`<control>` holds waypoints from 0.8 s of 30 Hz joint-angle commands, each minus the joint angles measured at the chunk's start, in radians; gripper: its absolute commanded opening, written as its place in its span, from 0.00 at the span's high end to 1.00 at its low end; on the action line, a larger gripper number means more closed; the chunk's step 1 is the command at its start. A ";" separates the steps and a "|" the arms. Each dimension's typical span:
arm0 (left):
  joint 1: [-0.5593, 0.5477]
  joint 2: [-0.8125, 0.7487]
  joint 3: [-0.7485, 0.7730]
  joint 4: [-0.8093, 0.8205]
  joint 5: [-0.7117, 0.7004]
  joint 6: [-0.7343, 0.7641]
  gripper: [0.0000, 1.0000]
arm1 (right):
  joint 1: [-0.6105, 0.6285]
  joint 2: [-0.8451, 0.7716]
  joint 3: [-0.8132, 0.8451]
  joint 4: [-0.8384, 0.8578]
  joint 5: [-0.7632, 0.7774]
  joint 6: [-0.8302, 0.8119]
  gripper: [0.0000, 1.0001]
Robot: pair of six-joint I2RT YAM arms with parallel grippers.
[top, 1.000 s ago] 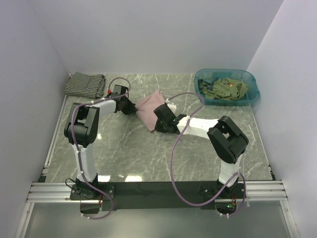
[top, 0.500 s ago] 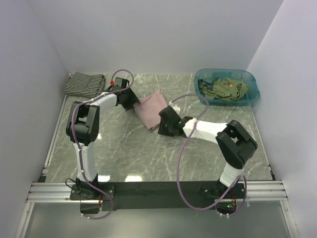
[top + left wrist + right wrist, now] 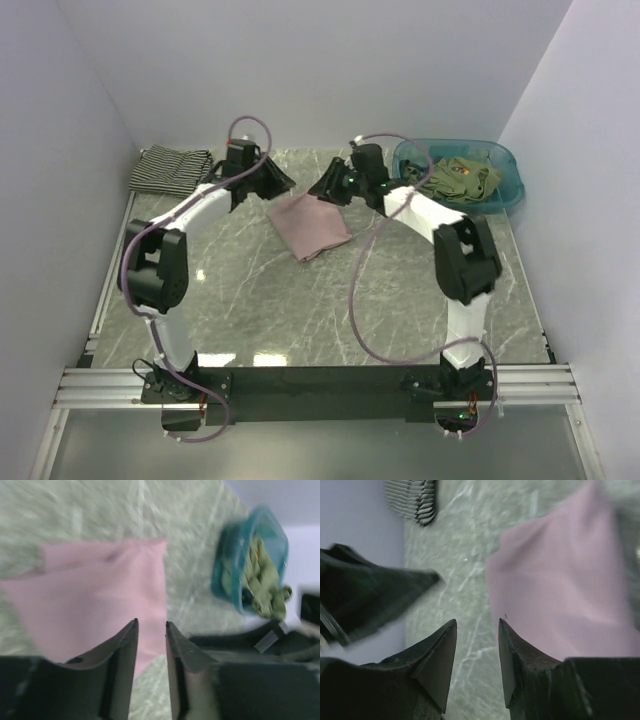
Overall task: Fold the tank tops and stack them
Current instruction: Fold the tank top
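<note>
no readable text, no labels, no brands, no numbers anywhere

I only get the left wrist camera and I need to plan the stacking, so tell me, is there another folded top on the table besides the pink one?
Observer: Yes. A striped tank top lies folded in the far left corner of the table, apart from the pink tank top.
Operator: Is the right arm holding anything?
Observer: No. Its jaws stand apart with nothing between them, above bare table beside the pink tank top.
Operator: Where are the arms, seen from above?
Observer: Both reach to the pink tank top's far edge, the left arm at its left end and the right arm at its right.
</note>
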 commanded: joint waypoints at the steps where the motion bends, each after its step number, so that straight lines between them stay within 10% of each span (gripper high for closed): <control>1: -0.057 0.077 -0.037 0.093 0.122 -0.061 0.68 | 0.003 0.158 0.116 0.085 -0.230 0.051 0.54; 10: -0.086 0.216 -0.154 0.207 0.202 -0.126 0.76 | -0.087 0.408 0.182 0.185 -0.287 0.186 0.55; 24: -0.075 0.138 -0.241 -0.016 -0.036 -0.078 0.71 | -0.105 0.254 -0.140 0.202 -0.211 0.186 0.57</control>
